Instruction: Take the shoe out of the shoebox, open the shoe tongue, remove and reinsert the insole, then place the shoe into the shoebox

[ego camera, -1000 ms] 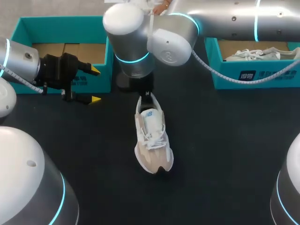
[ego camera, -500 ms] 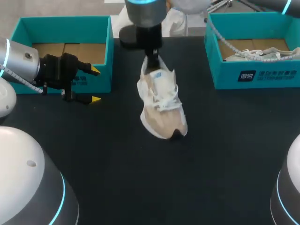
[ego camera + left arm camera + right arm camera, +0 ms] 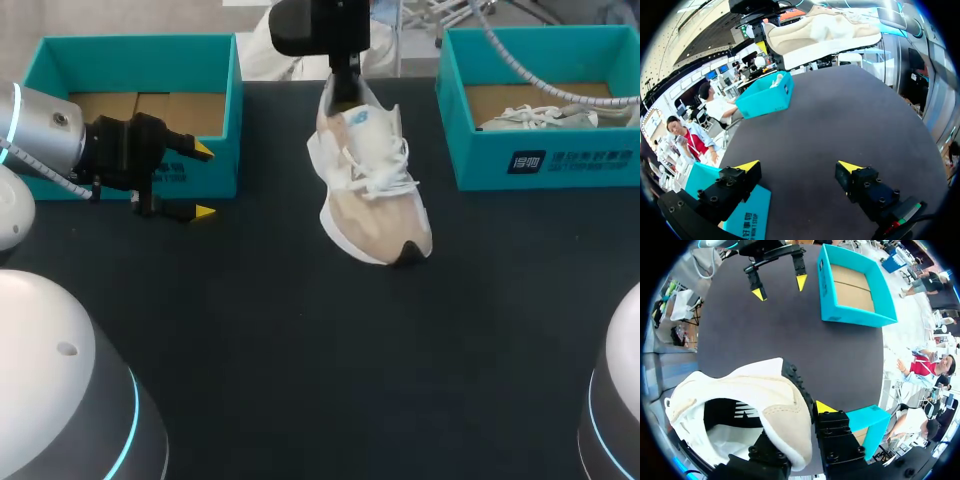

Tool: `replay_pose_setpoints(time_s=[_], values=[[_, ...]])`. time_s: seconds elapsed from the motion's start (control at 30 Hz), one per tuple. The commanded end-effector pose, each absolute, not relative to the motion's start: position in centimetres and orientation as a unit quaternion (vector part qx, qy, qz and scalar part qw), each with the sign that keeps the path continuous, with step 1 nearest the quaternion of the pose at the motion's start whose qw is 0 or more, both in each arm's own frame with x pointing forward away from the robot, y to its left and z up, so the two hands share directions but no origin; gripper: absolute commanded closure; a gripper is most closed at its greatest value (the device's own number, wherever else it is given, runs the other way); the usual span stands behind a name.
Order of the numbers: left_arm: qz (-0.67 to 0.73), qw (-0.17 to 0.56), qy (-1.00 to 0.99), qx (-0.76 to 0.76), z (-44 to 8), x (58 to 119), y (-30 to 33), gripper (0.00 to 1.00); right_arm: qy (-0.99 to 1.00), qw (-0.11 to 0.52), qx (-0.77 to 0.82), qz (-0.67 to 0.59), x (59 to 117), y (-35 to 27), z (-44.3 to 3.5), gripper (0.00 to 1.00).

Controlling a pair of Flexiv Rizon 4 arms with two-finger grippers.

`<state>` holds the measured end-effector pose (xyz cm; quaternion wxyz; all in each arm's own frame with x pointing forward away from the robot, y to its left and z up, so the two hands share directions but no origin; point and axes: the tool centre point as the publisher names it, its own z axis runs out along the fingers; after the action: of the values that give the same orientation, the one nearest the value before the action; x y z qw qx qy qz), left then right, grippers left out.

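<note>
Shoe [image 3: 370, 185] heel clamped in right tool [image 3: 342, 88] | left tool [image 3: 204, 182] wide open

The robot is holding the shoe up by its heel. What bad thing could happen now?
The right fingers pinch only the heel edge of the shoe, which hangs above the table. It might slip out and drop. The open left fingers sit beside the left box, so the shoe could bump them if it is carried that way.
</note>
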<state>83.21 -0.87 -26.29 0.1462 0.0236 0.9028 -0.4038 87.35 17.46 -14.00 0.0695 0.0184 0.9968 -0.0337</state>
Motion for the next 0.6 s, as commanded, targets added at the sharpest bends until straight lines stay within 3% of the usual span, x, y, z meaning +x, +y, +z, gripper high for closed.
replay_pose_setpoints(time_s=[0.03,0.4,0.6], values=[[-0.402,0.146,0.903,0.023,-26.3,83.1,-0.9,0.0,0.997,0.069,0.018,-0.033,87.3,17.4,-14.0,1.0],[-0.402,0.146,0.903,0.023,-26.3,83.1,-0.9,0.0,0.997,0.077,0.017,-0.028,87.7,17.2,-13.8,1.0],[-0.402,0.146,0.903,0.023,-26.3,83.1,-0.9,0.0,0.996,0.085,-0.011,-0.012,90.2,12.7,-13.3,1.0]])
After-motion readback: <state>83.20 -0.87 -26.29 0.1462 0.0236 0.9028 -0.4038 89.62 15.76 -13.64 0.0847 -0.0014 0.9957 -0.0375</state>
